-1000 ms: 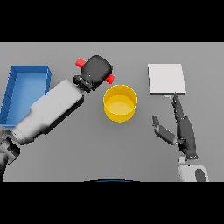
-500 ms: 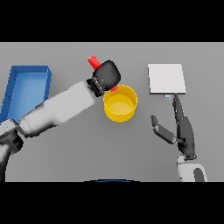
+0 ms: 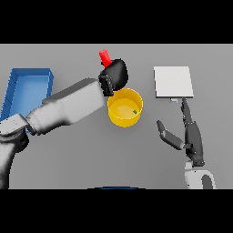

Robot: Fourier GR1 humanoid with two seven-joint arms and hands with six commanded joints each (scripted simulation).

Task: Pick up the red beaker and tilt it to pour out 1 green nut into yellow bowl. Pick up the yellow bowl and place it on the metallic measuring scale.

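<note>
Mid-table, yellow bowl point(image 3: 124, 108) with one small green nut point(image 3: 134, 111) lying inside. Just behind its rim, red beaker point(image 3: 105, 58) gripped in the curled left hand point(image 3: 114, 76), poking out above. Off to the left, blue bin point(image 3: 27, 91). Near the metallic scale point(image 3: 173, 82), right hand point(image 3: 189, 136), fingers straight and spread, holding nothing.

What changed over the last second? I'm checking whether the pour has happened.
The left hand carried the red beaker rightward to the yellow bowl, keeping hold of it. A green nut now lies in the bowl. The right hand, bowl, scale and blue bin stayed put.
</note>
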